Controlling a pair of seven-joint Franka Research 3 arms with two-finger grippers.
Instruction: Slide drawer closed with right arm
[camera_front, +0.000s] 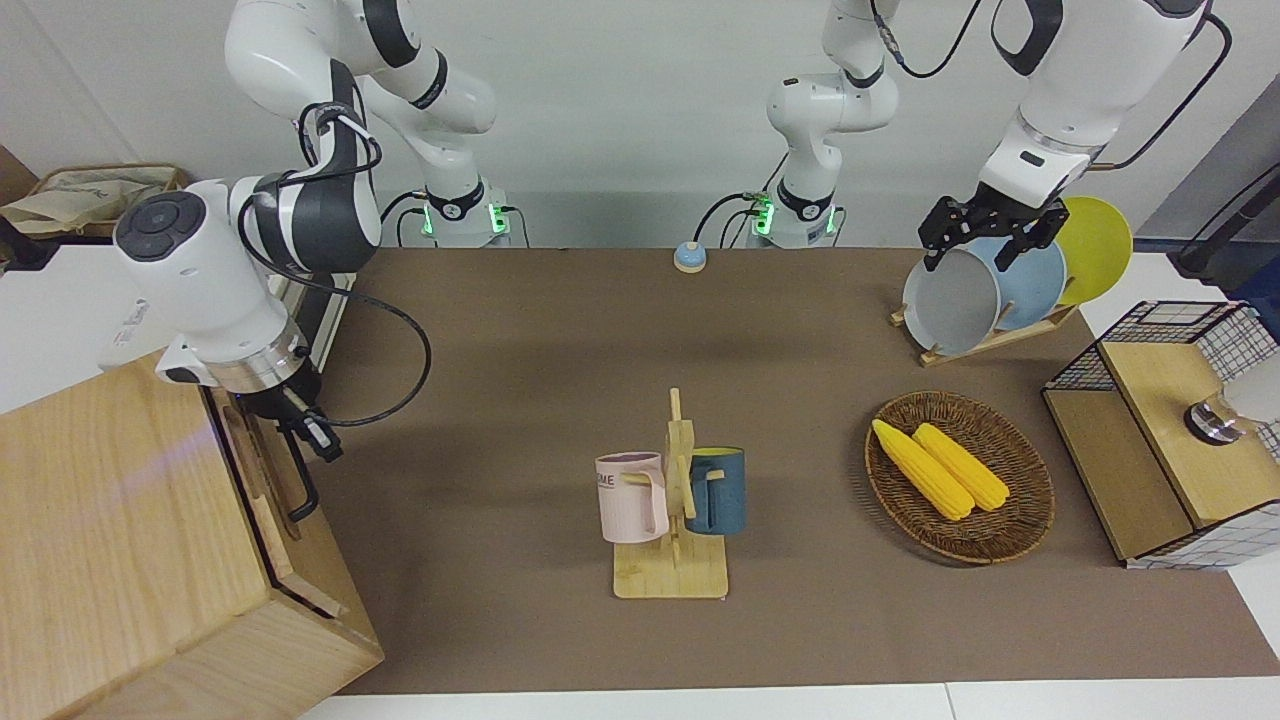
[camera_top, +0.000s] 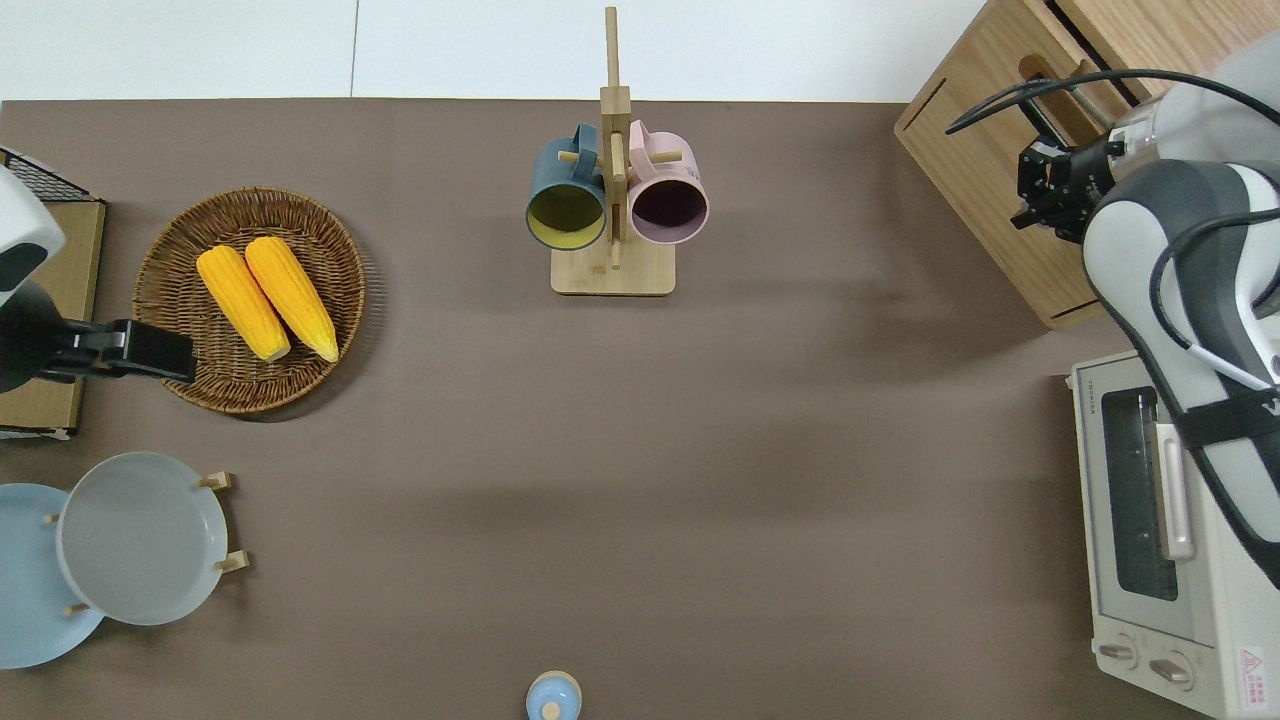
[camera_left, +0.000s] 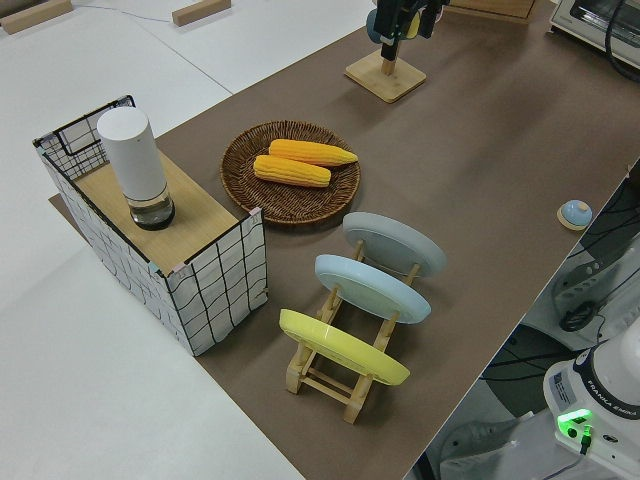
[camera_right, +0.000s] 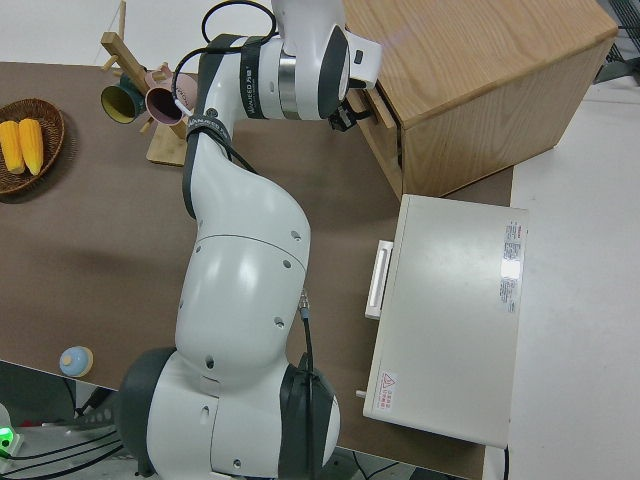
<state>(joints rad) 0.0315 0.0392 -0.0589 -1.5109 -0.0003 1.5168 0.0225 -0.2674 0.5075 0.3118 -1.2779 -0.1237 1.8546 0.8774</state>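
The drawer (camera_front: 262, 470) sits in the top of the cabinet (camera_front: 120, 560), at the corner of the surface (camera_front: 520, 330) on the right arm's end, at the edge away from the robots. Its front panel looks almost flush w/ the cabinet front; only a thin dark gap shows along the top, so the closing seems nearly done. What is left, as judged, is a last short push and then to pull the arm back.

The right arm (camera_front: 200, 280) reaches out from its base and bends down, w/ the wrist just over the end of the drawer front nearer to the robots. The right gripper (camera_top: 1050, 185) is at the black handle (camera_front: 303, 480), touching or just beside it; the exact contact cannot be told. Whether its fingers are apart or closed cannot be told either.

The left arm (camera_front: 1060, 90) is parked; the left gripper (camera_front: 985, 232) is open.
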